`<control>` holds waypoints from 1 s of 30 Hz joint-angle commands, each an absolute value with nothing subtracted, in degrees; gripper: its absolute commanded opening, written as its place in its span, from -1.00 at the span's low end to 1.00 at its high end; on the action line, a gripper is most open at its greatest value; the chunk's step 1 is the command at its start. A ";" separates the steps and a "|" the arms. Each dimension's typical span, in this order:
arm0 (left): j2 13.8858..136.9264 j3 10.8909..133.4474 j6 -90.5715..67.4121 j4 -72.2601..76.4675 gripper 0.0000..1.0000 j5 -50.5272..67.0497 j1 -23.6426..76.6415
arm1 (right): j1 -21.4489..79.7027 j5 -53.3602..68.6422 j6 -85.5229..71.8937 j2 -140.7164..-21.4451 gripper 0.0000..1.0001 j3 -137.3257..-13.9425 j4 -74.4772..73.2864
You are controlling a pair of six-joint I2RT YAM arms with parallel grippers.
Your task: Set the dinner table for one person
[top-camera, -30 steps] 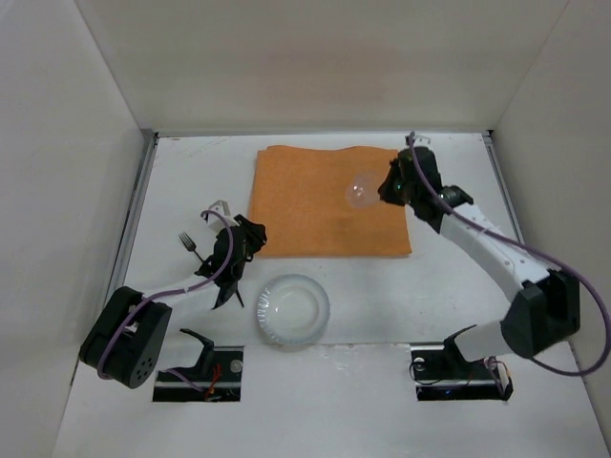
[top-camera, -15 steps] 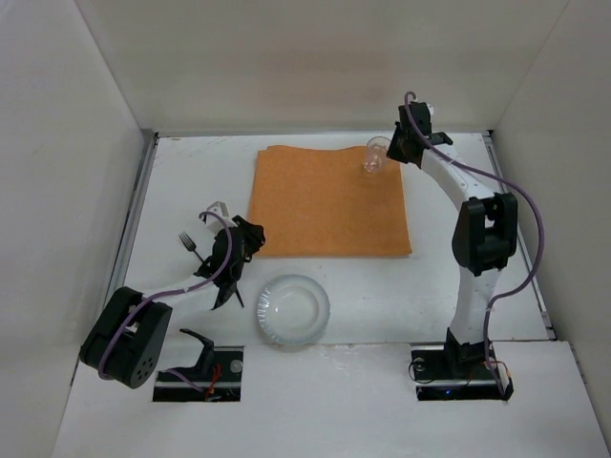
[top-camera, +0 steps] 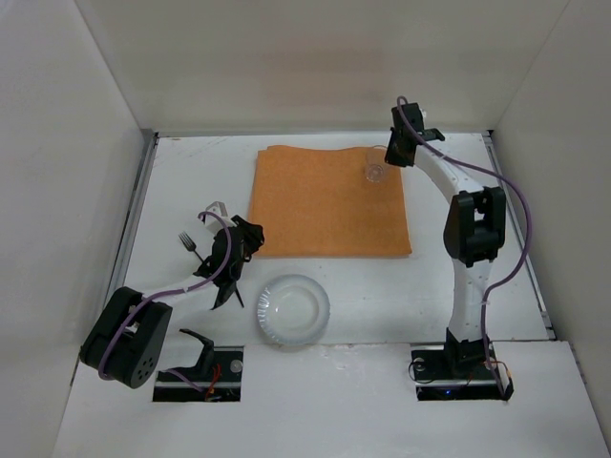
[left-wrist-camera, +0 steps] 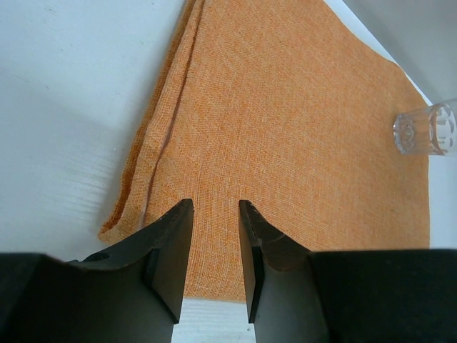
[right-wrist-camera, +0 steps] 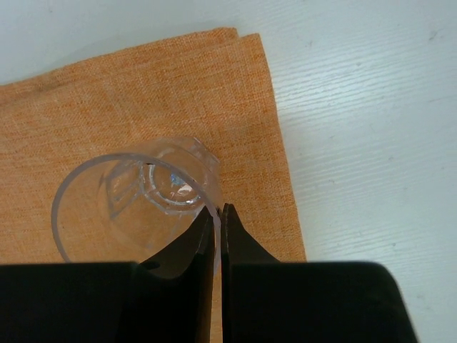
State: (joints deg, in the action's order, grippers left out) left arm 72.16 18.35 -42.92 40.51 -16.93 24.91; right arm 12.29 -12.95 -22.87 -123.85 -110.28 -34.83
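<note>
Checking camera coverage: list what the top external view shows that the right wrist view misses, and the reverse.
Only top external: the round clear plastic plate, the small dark fork and the left gripper. Only right wrist: nothing. Both: the right gripper shut on the rim of the clear drinking glass, the orange rectangular cloth mat under it and the white tabletop.

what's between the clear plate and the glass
The orange mat under the glass, then a bare strip of table by the plate; top view shows it.
</note>
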 commanded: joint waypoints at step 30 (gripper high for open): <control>71.02 17.84 -42.37 43.68 -0.36 -17.75 24.91 | 12.86 -16.96 -26.27 -99.79 0.12 -92.69 -19.64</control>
State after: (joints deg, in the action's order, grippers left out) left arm 72.40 18.35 -43.07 40.82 -16.93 24.69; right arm 11.05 -15.18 -23.44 -110.52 -99.81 -30.41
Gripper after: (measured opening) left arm 0.317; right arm 0.550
